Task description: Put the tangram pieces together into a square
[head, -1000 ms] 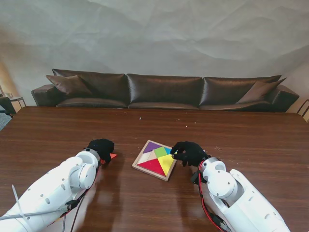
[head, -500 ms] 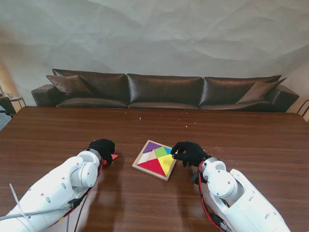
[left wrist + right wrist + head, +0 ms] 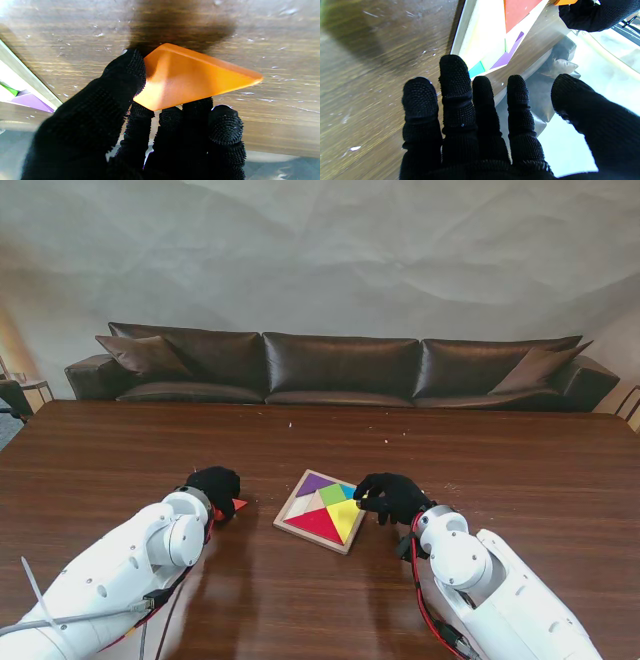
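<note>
The left hand (image 3: 140,120) pinches the orange parallelogram (image 3: 190,75) just over the bench (image 3: 300,590), ready for the puzzle tray's (image 3: 322,510) gap. The right hand (image 3: 480,125), fingers spread and holding nothing, hovers by the tray's edge.

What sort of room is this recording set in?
Probably a lounge or meeting room rather than a workshop: a long dark leather sofa with cushions stands against a plain pale wall, behind a large dark wooden table.
</note>
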